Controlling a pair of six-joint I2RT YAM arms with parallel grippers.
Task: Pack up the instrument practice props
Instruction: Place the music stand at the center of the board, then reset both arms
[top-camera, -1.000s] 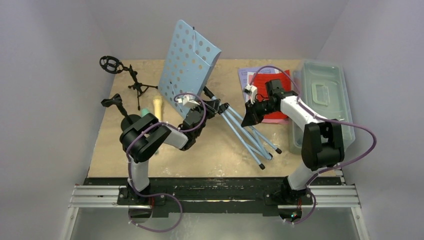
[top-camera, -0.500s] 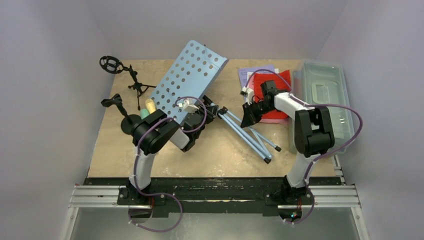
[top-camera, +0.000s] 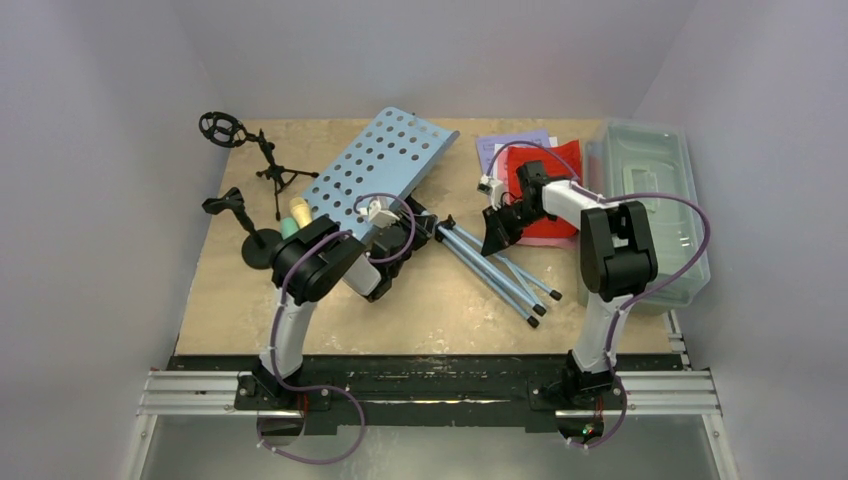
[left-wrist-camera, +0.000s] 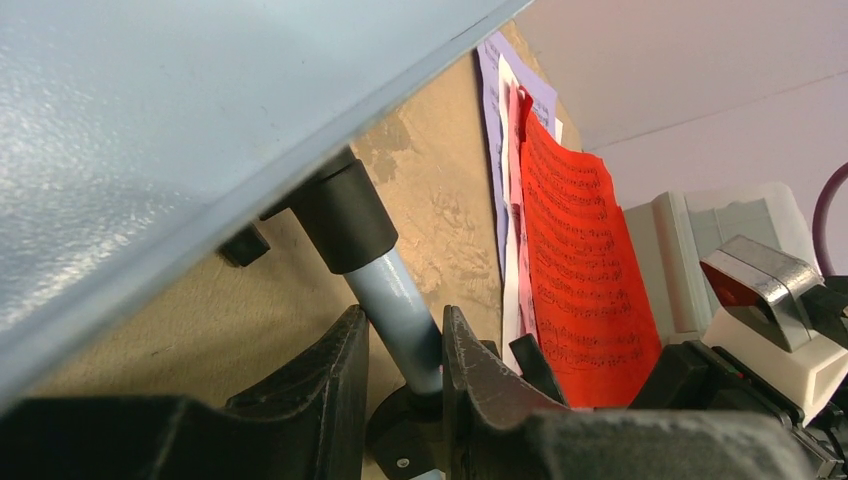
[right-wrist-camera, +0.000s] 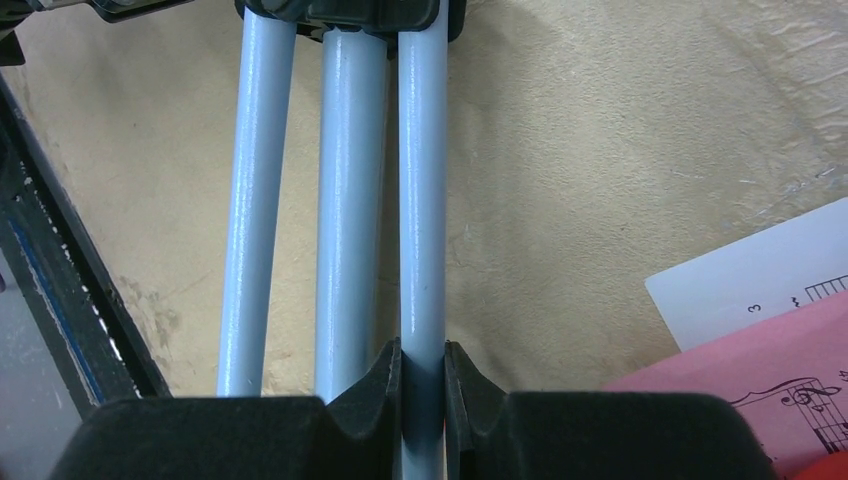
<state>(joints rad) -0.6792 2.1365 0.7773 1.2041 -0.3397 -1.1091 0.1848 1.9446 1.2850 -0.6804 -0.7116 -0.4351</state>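
Note:
The light-blue tripod lies tipped over mid-table, its perforated tray (top-camera: 385, 160) slanting low to the back and its legs (top-camera: 500, 275) folded together, pointing to the front right. My left gripper (top-camera: 405, 235) is shut on the tripod's shaft (left-wrist-camera: 400, 305) just below the tray's black collar. My right gripper (top-camera: 497, 232) is shut on one tripod leg (right-wrist-camera: 422, 200). Red (top-camera: 545, 180), purple (top-camera: 510, 145) and pink (top-camera: 550, 238) sheet-music pages lie behind the right gripper. Yellow (top-camera: 299, 211) and mint-green (top-camera: 289, 228) microphones peek out at the tray's left edge.
Two small black microphone tripods stand at the back left, one (top-camera: 270, 165) with a ring mount, one (top-camera: 245, 225) on a round base. A translucent grey tub (top-camera: 655, 200) with its lid on runs along the right edge.
The tray has swung down from nearly upright to a low slant. The left arm has drawn in toward its base, and the legs and the right gripper have come down.

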